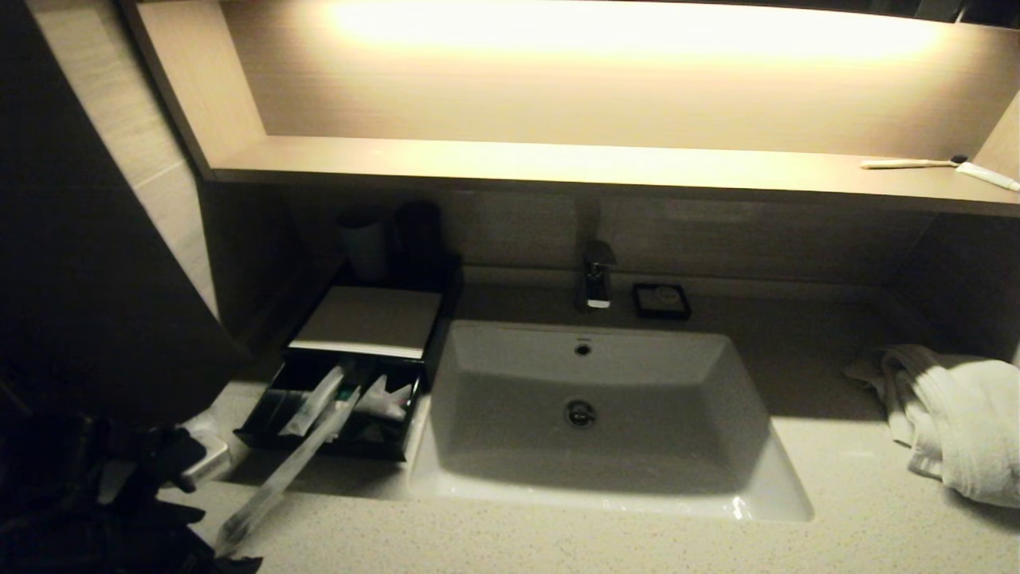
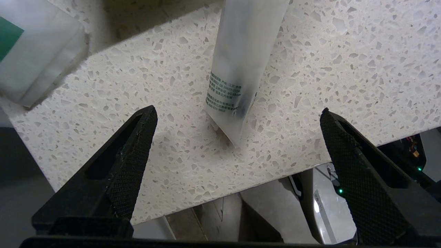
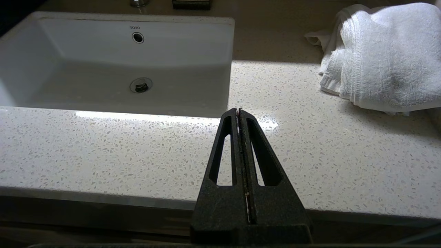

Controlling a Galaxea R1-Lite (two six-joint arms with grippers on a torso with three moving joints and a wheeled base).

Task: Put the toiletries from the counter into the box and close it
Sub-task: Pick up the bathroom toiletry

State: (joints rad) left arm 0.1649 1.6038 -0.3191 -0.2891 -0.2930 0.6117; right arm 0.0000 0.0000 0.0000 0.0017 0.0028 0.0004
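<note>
My left gripper has its black fingers spread wide and it holds nothing. It hangs at the front left edge of the pale cream speckled stone counter. Between the fingers, on the counter, lies the lower end of a long slim stick in frosted clear plastic wrap. In the head view this stick leans out of the black glossy box with a flat pale beige top panel. Its upper end sits in the open sliding drawer and its lower end rests on the counter near the edge. So it is only half inside.

Other wrapped toiletries already lie in the drawer, though the shadow there is deep and I cannot count them with confidence. A white sachet with a green square label is on the counter just beside the box.

My right gripper is parked in front of the white rectangular basin, fingers pressed together.

The risk, I think, is the drawer. If I push it now, the leaning stick will jam it or be bent. A careless grasp at the loose end may also flip the stick off the counter edge.
</note>
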